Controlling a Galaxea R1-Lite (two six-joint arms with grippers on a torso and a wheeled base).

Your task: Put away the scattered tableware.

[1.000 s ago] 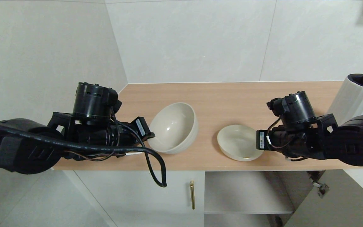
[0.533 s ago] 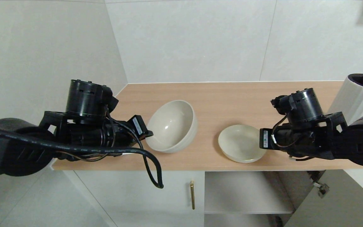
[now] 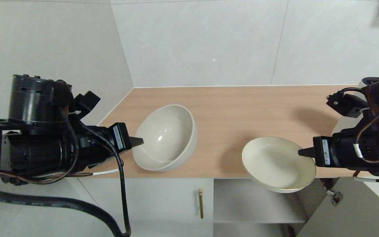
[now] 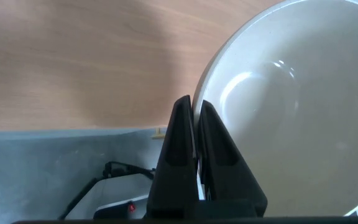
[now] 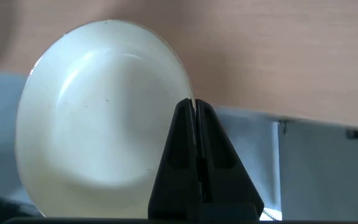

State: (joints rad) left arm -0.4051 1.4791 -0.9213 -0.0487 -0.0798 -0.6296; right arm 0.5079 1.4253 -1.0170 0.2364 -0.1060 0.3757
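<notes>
"At the left gripper (image 3: 139, 141), how do the jaws stand?"

"Narrow, pinched on the rim of the deep bowl (image 3: 166, 136). The left wrist view has the thin wall caught between the two fingers, one inside the bowl and one outside."

"And the bowl itself?"

"Tipped up on its side, mouth turned toward that gripper, at the front left of the wooden tabletop (image 3: 229, 105). Whether its lower side touches the wood, I cannot tell."

"The right gripper (image 3: 302, 152)?"

"Same story: jaws almost together, clamped on the rim of the shallow dish (image 3: 275, 163), which has a fine gold line around its edge."

"Where is that dish?"

"Tilted, held clear of the tabletop. Part of it hangs out past the front edge, well apart from the deep bowl, with its shadow on the wood beside it."

"What lies beyond?"

"Under the tabletop, a white cabinet (image 3: 150, 204) with a gold handle (image 3: 200, 203), and beside it an open compartment with a shelf (image 3: 255, 215), below the dish. Pale tiled wall (image 3: 202, 42) runs behind."
</notes>
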